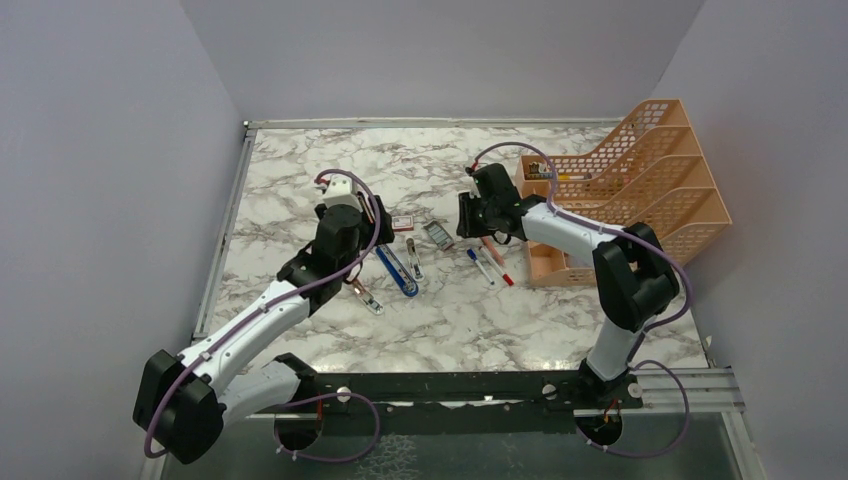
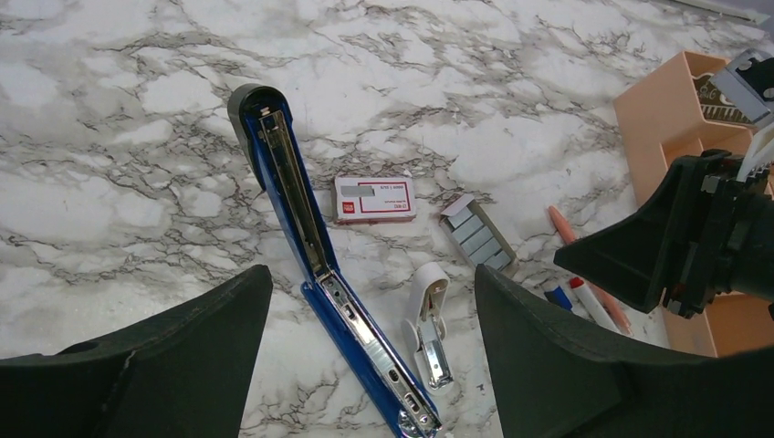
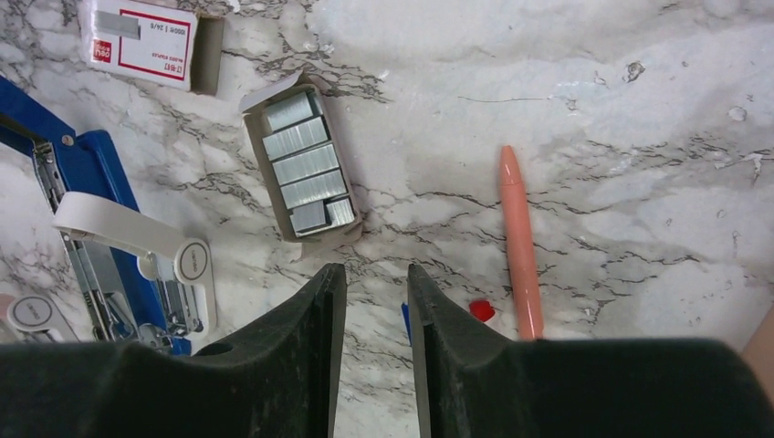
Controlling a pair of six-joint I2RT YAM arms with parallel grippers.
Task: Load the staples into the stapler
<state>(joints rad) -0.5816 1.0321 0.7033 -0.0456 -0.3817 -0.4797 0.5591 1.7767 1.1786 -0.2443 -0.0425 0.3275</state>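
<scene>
The blue stapler (image 2: 315, 246) lies opened flat on the marble, its silver channel facing up; it also shows in the top view (image 1: 398, 271) and the right wrist view (image 3: 87, 173). The staples sit in their grey tray (image 3: 306, 169) (image 2: 479, 239) (image 1: 438, 235), with the red-and-white sleeve (image 2: 374, 199) (image 3: 141, 41) lying apart beside it. My left gripper (image 2: 370, 274) (image 1: 375, 222) hangs open above the stapler's hinge, touching nothing. My right gripper (image 3: 374, 274) (image 1: 465, 215) hovers just short of the tray, its jaws a narrow gap apart with only marble between them.
A small white mini stapler (image 2: 429, 324) (image 3: 137, 242) lies right beside the blue one. A peach pen (image 3: 518, 246) and capped pens (image 1: 490, 267) lie to the right of the tray. A peach file organiser (image 1: 640, 190) stands at the right.
</scene>
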